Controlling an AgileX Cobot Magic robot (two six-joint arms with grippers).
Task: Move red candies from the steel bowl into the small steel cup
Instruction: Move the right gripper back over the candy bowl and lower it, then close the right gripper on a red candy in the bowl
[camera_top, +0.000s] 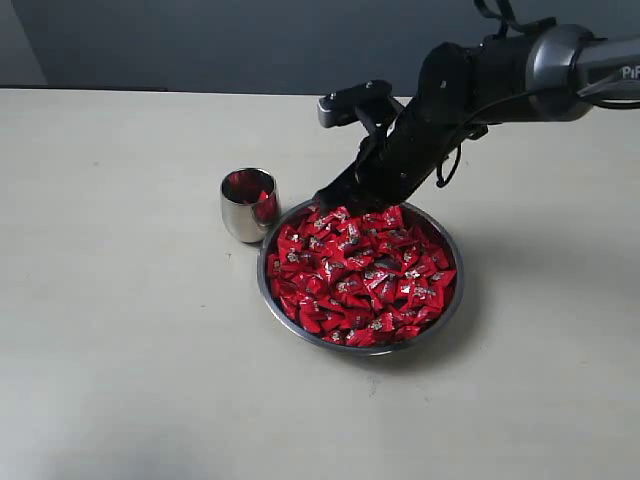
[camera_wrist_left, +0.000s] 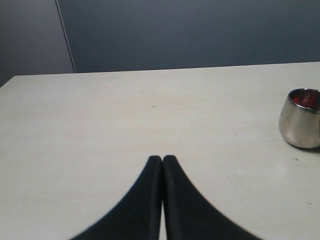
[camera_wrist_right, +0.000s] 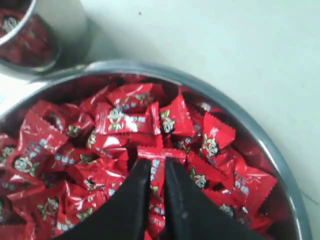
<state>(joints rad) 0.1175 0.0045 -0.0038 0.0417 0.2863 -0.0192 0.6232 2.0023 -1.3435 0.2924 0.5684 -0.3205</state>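
Hidden or cut off:
- The right gripper (camera_top: 326, 197) is dipping into the far-left edge of the steel bowl (camera_top: 261, 275), and in the exterior view its fingertips are merging with the dark arm, so the jaw gap is not resolving there.
- The right wrist view is showing it better: the right gripper (camera_wrist_right: 156, 162) is slightly open and opening, holding nothing, with one of the red candies (camera_wrist_right: 127, 120) in the heap beyond showing through the narrow slot between the two black fingers (camera_wrist_right: 131, 195).
- The left gripper (camera_wrist_left: 162, 159) is lying outside the exterior view. In its own wrist view the fingers are pressing flat together with nothing between them, over the bare table (camera_wrist_left: 100, 125).
- The small steel cup (camera_wrist_left: 300, 125) is being cropped by the frame edge in both wrist views. Red is showing inside it, though I cannot tell how many candies are in there.

Materials and shapes:
- The bowl rim (camera_wrist_right: 150, 68) is reading as thin, polished steel.
- The red candies (camera_top: 360, 275) are heaping in the bowl, filling it. Their wrappers are glossy, crinkled foil with saw-toothed crimped ends.
- The small steel cup (camera_top: 245, 208) is standing upright just beside the bowl's left rim, its rounded wall (camera_wrist_right: 65, 25) mirroring red.
- The table (camera_top: 120, 300) is looking matte and pale beige.

Writing:
- The wrappers are carrying small face-like pale marks and characters, too blurred to read.
- Light letters on the arm are reading "Pi" and running off the frame edge.
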